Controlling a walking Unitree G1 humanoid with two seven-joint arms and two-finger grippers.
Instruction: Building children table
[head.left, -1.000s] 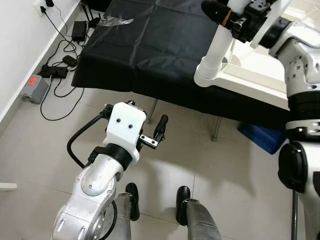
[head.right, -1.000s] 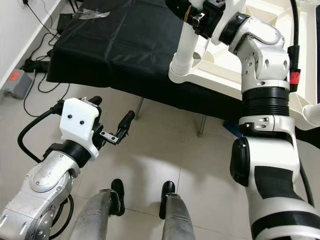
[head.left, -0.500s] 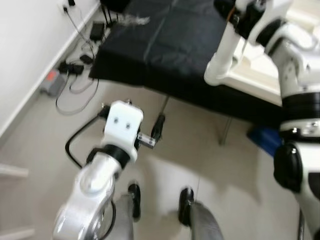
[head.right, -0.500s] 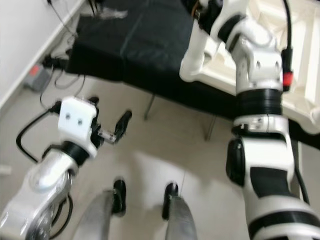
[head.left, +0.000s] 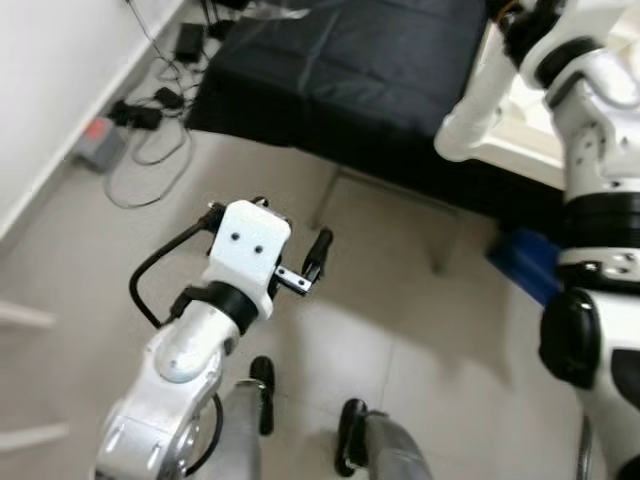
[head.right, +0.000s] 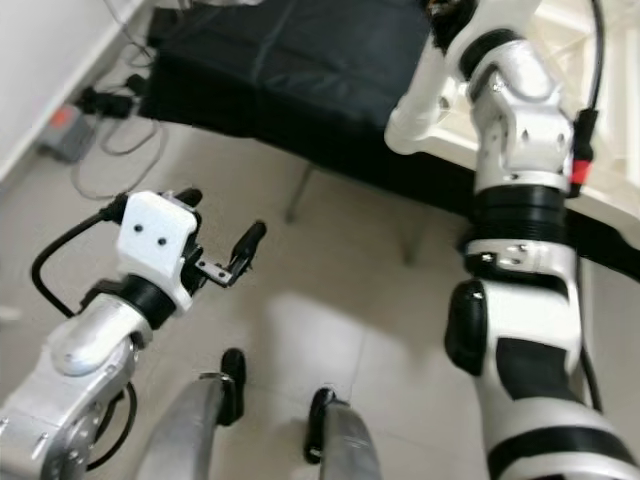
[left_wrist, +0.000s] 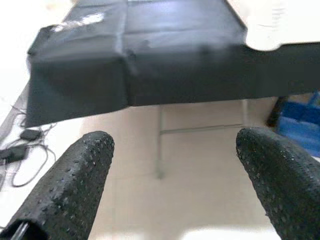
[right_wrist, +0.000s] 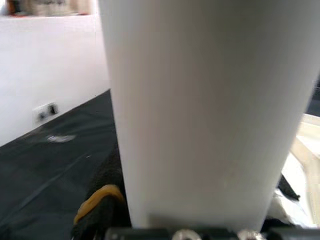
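R tool: my grip stays closed on white table leg.
L tool: wide open, empty.
Change: camera shifted; leg unmoved on tabletop corner.

A black cloth drapes the table. Cables and a grey box lie on the floor by the wall; a blue bin sits underneath.

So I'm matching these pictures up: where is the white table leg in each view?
Left eye: white table leg upper right.
Right eye: upper right of centre.
Left wrist: cannot tell.
Right wrist: broad white cylinder, right up against the camera.
Shared landmark: black cloth.
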